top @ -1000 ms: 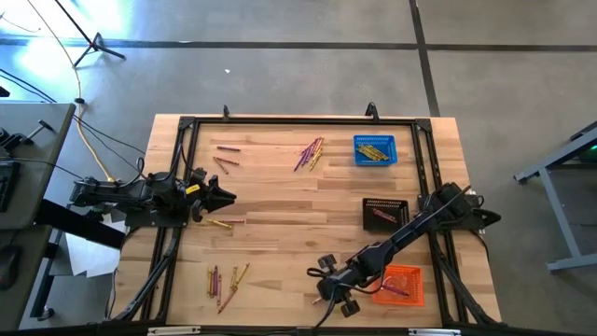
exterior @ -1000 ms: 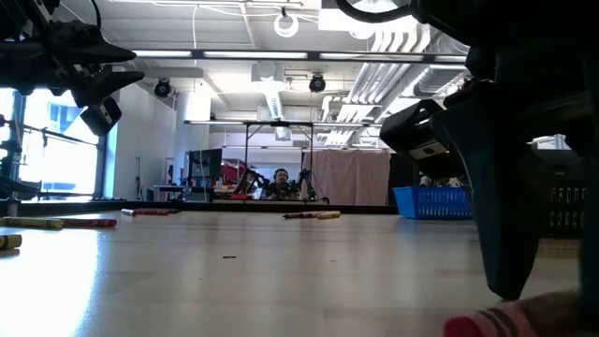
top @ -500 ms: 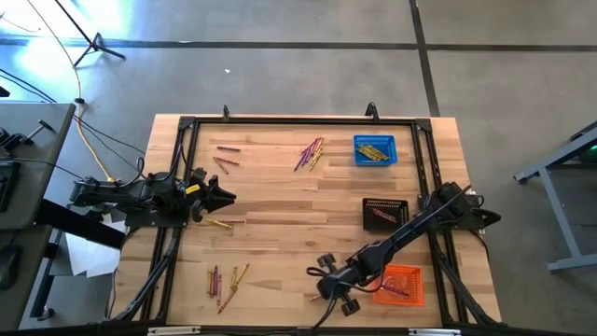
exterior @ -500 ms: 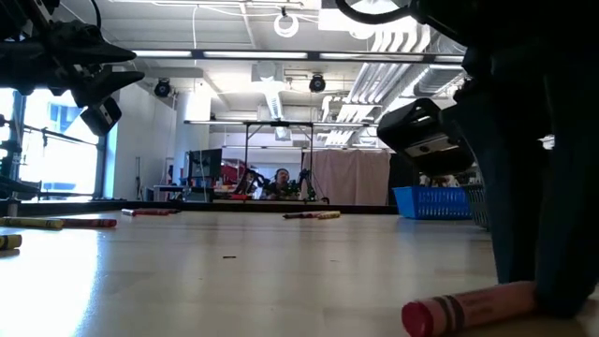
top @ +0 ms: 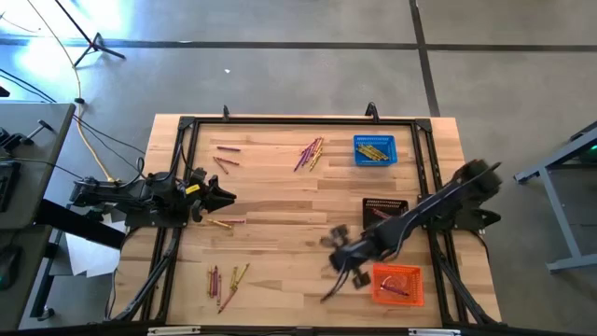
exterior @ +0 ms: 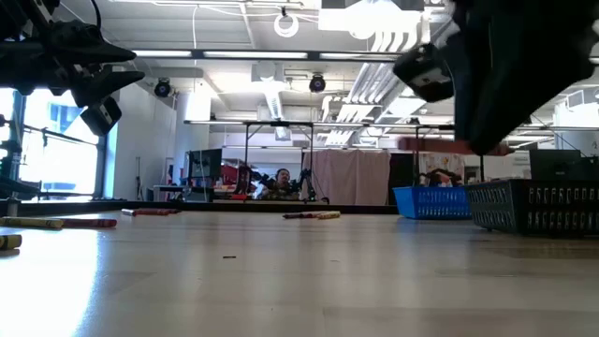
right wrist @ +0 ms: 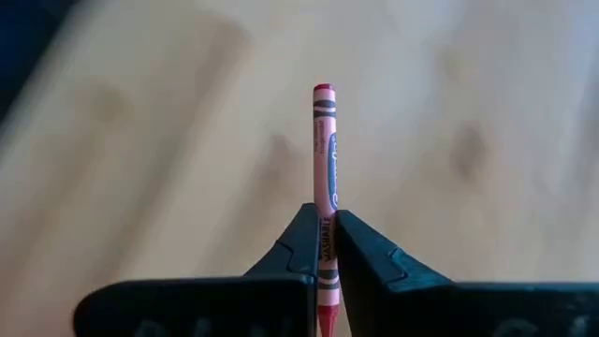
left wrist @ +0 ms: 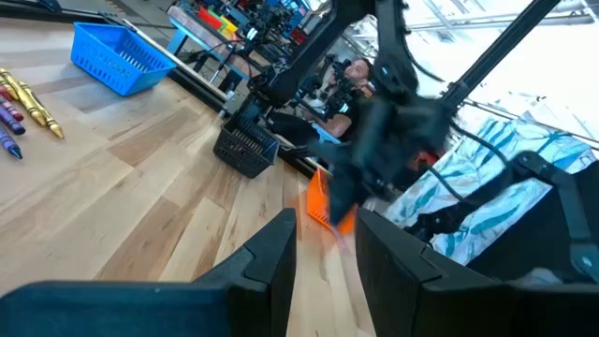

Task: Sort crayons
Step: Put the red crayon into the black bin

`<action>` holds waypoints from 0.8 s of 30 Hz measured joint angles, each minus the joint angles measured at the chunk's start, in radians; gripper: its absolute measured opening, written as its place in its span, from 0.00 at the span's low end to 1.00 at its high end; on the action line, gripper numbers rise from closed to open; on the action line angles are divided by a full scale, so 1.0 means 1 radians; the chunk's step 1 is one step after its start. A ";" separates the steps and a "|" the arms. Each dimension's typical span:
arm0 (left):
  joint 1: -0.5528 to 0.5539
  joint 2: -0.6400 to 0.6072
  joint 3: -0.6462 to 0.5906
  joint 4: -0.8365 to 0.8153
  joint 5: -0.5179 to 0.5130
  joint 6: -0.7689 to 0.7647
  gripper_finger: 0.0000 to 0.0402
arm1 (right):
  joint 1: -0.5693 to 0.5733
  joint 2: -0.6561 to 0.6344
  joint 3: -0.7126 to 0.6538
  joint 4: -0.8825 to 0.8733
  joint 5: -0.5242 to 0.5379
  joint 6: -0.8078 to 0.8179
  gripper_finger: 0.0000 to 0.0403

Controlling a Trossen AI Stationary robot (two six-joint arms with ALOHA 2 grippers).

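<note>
Pale wooden table on a grey concrete floor, black frame round its edge; workshop room with ceiling pipes and a seated person far behind in the low view.

Right gripper lifted above the table, lower centre-right of the high view, blurred there. Fingers pressed together on a red crayon, pinched near one end, most of its length sticking straight out beyond the fingertips over bare wood. Same crayon seen in the low view as a reddish streak held level, well above the tabletop, upper right of frame.

Just beside the gripper, lower right: orange basket with a crayon or two inside. Above it, black basket; blue basket at upper right, holding yellow crayons.

Left gripper at the left side of the table, hanging above the wood, fingers spread with nothing between them.

Loose crayons elsewhere: a mixed bunch at upper centre, two red ones at upper left, a yellow and red pair just below the left gripper, a mixed cluster at lower left.
</note>
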State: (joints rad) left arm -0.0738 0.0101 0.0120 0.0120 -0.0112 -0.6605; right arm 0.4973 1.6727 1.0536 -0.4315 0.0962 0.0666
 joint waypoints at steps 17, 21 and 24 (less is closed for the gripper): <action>0.000 0.000 0.000 0.000 0.000 0.000 0.25 | -0.100 -0.605 -0.470 -0.068 0.214 0.248 0.03; 0.000 0.000 0.000 0.000 0.000 0.000 0.25 | -0.100 -0.659 -0.471 -0.105 0.248 0.249 0.03; 0.000 0.000 0.000 0.000 0.000 0.000 0.25 | -0.100 -0.695 -0.471 -0.122 0.249 0.262 0.03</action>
State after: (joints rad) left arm -0.0735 0.0101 0.0121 0.0120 -0.0113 -0.6605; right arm 0.3969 0.9775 0.5827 -0.5531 0.3454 0.3290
